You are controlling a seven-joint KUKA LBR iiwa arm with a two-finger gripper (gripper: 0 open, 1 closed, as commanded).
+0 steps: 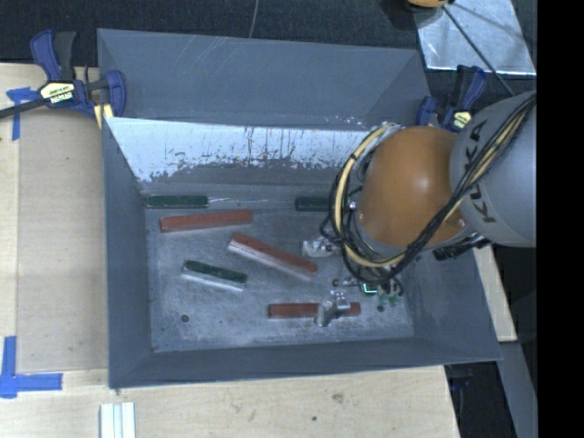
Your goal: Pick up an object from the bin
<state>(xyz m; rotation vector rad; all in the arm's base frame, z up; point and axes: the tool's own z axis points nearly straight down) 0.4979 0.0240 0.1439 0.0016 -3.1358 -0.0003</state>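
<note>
Where the grey bin (128,245) slopes down to its flat floor, the arm's orange cover (411,194) hangs over the right side. A slim, flat, reddish-brown bar (290,310) lies near the front wall, running left to right. Behind it lie a tilted brown bar (274,255) and a green bar (214,275). The tool (333,311) is at the reddish-brown bar's right end; I cannot tell whether it is open or closed.
</note>
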